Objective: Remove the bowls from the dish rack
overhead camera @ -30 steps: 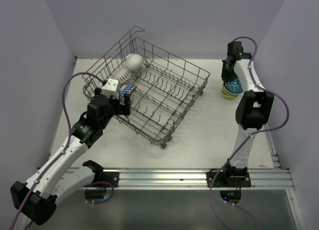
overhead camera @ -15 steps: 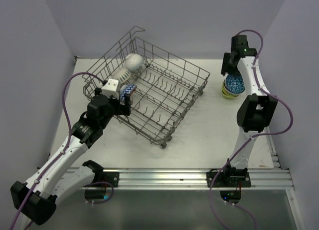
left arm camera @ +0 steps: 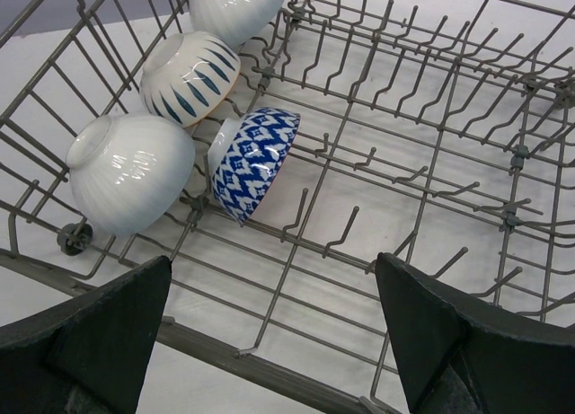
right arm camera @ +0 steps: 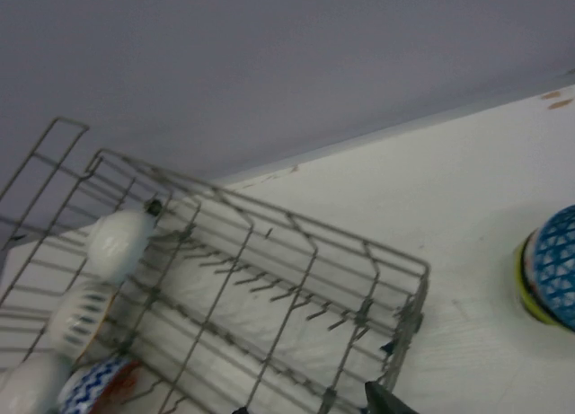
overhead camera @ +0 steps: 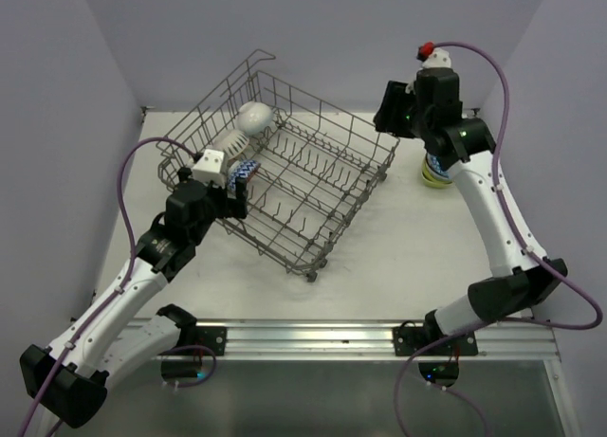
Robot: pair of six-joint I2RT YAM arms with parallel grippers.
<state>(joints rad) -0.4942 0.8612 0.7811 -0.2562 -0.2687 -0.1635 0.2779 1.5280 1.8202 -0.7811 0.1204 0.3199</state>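
Jaws of the left gripper [left arm camera: 272, 293] are held wide apart, empty, at the near rim of the dish rack [left arm camera: 431, 162]. Four bowls [left arm camera: 256, 162] are leaned along its left side. Farther off, the right gripper [overhead camera: 386, 110] is raised by the rack's far corner; its jaws are at least partly open, but how far, and whether they are moving, cannot be judged. Stacked bowls [overhead camera: 434, 175] are set on the table [overhead camera: 379, 247] beside it.

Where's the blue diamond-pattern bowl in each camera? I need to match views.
Top external: blue diamond bowl at the dish rack's left end.
Left wrist: the bowl left of centre, tilted.
Right wrist: the bowl at the bottom-left corner.
Shared landmark: the plain white bowl at the row's far end, in all three.
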